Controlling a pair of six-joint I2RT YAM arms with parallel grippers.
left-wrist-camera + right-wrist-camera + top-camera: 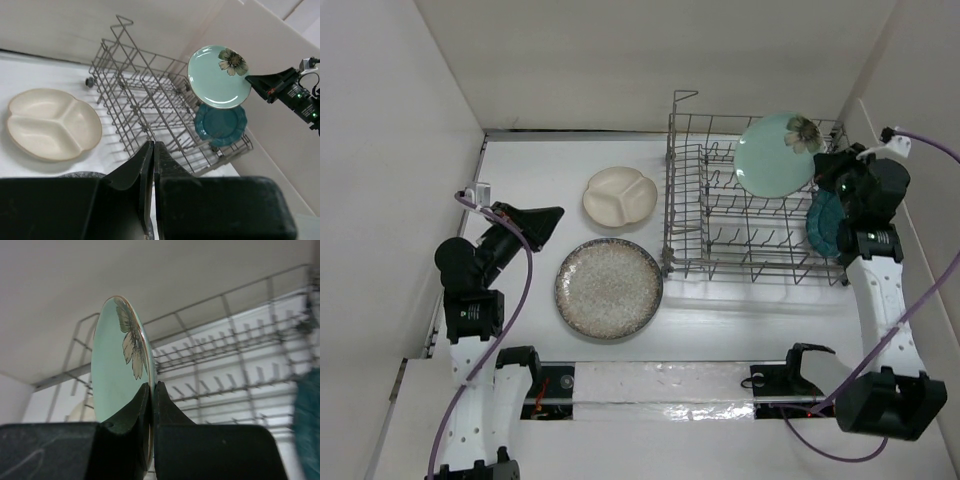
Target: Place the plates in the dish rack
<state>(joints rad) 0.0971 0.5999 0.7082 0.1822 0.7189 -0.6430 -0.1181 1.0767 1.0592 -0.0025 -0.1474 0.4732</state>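
White table point(720, 320): teal plate point(823, 222) racked beside the right pincer point(151, 387), which pinches the mint plate point(117, 370) over the dish rack point(720, 235); cream plate point(620, 196) and speckled plate point(608, 288) lie unloaded near the closed, empty left pincer point(153, 146).

Glossy mint plate point(775, 160); metal wire rack point(720, 232); speckled plate point(608, 288) perhaps matt.

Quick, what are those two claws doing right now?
Left gripper: closed, holding nothing.
Right gripper: closed on the mint green plate.
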